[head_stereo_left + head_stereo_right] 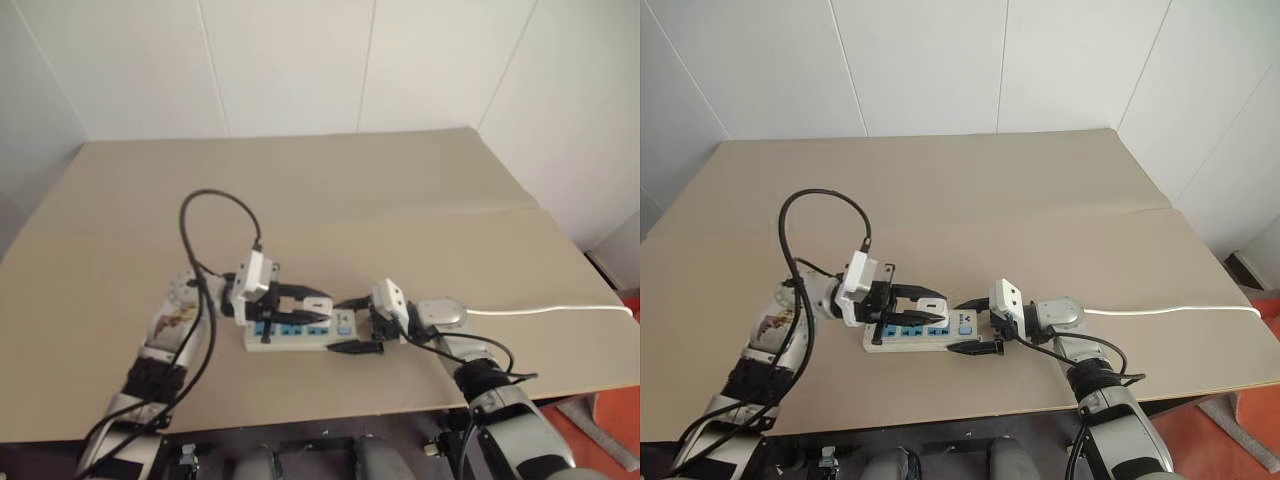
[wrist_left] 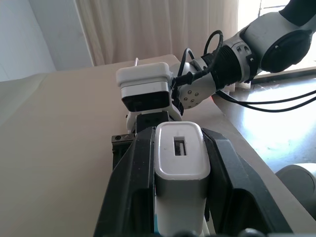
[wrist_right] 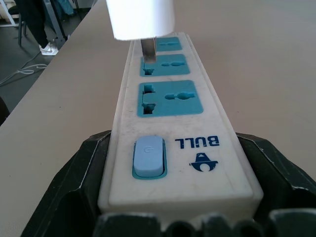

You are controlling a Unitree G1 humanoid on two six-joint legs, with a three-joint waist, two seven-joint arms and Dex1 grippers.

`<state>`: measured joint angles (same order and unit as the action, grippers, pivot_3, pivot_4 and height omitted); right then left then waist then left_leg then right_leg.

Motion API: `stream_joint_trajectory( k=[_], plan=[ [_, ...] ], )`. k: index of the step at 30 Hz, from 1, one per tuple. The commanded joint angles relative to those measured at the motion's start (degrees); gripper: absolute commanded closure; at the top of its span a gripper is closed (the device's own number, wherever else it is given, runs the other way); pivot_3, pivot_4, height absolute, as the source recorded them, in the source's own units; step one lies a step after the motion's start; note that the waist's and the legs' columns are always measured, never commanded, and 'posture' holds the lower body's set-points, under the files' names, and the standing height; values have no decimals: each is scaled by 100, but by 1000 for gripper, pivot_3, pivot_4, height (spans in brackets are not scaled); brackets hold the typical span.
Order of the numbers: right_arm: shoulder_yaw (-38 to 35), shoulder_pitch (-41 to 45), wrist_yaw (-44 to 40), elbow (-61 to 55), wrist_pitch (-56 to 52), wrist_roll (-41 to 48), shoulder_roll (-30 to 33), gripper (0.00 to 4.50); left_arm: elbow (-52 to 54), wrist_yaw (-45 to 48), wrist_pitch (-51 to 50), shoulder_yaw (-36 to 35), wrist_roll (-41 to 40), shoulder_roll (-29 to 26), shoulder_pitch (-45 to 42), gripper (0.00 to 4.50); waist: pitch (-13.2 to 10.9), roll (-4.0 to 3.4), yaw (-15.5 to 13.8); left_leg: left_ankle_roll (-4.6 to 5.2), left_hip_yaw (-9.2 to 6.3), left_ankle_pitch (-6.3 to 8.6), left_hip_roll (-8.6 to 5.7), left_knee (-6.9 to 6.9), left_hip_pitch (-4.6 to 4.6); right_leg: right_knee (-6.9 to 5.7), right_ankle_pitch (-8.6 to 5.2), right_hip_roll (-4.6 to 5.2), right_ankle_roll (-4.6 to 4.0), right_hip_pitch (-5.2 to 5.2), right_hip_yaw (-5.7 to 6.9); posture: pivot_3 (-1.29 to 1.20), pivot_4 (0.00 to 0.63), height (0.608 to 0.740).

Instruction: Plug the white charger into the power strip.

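Right wrist view: power strip (image 3: 168,123) is a long flat white plastic bar, glossy with light scuffs, blue socket faces, a pale blue rounded switch (image 3: 148,157) and "BULL" print at the near end. Right gripper (image 3: 173,197) has its black fingers (image 3: 74,187) pressed against both long sides of the strip at the switch end, so it is clamped on it. White charger (image 3: 140,19) sits above the middle socket, one flat metal prong (image 3: 149,49) not yet in a slot, body still raised off the socket face.

Left wrist view: charger is a smooth rounded white block with a rectangular port on its end face, pinched between the two matte black fingers (image 2: 126,192) of the left gripper (image 2: 180,197); jaws closed on it.

Head views: both arms reach inward over a tan matte table (image 1: 400,190), forearms low, left gripper (image 1: 300,303) pointing right along the strip (image 1: 300,335), right gripper (image 1: 350,325) pointing left at the strip's end. White cord (image 1: 550,310) runs off to the right across the table. Black cable (image 1: 215,200) loops up from the left wrist.

Prong still clear of the strip shows in the right wrist view; the head views give the overall layout but not the prong.
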<state>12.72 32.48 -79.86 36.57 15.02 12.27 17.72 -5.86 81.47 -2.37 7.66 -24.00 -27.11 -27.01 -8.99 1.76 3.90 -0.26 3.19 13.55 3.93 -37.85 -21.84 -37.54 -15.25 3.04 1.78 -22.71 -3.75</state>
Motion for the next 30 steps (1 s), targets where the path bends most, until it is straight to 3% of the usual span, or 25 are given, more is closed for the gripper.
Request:
stream_joint_trajectory(
  k=[1,12,30],
  plan=[
    [261,-198,-68,178,-36,-317,5,1084,40,-57,130,3,17,55,12,3469,0,0,-1,0,0,0,0,0,0,0,0,0,0,0,0,0,150,740],
    [240,-205,8,165,-71,-318,2,1084,-129,-88,180,21,181,-22,35,3469,0,0,-2,0,0,0,0,1,1,0,0,0,0,0,0,0,150,740],
    [275,-212,21,212,-52,-362,-12,1084,-437,-196,432,134,339,341,-151,3469,1,1,0,0,0,0,0,2,5,2,0,0,0,5,0,0,150,740]
  ],
)
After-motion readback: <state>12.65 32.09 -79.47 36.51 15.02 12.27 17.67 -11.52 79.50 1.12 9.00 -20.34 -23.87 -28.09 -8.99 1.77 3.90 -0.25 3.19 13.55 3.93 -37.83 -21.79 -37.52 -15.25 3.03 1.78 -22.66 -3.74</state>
